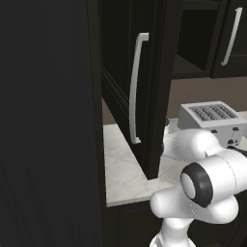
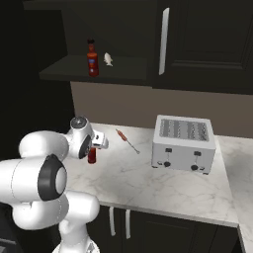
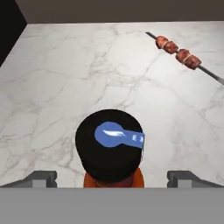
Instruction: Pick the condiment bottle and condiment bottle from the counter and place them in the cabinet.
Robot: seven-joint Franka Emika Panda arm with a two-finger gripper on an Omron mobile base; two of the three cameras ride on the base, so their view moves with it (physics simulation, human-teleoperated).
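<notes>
A red condiment bottle [image 3: 114, 178] with a black cap [image 3: 109, 142] bearing a blue label stands upright on the white marble counter [image 3: 65, 78]. My gripper [image 3: 114, 179] hangs right above it, open, one fingertip [image 3: 41, 178] on each side of the bottle and clear of it. From the right base view, the same bottle [image 2: 92, 156] stands near the counter's left end under my gripper [image 2: 94, 148]. Higher up, a second red bottle [image 2: 92, 60] with a dark cap stands on the open shelf of the near-black cabinet [image 2: 123, 74]. A small white thing [image 2: 107, 59] lies beside it.
A meat skewer [image 3: 177, 51] lies on the counter beyond the bottle, also seen as a thin skewer [image 2: 127, 140]. A silver toaster [image 2: 184, 143] stands to the right. An open cabinet door [image 1: 154, 87] with a pale bar handle [image 1: 136, 87] juts out over the counter's left end.
</notes>
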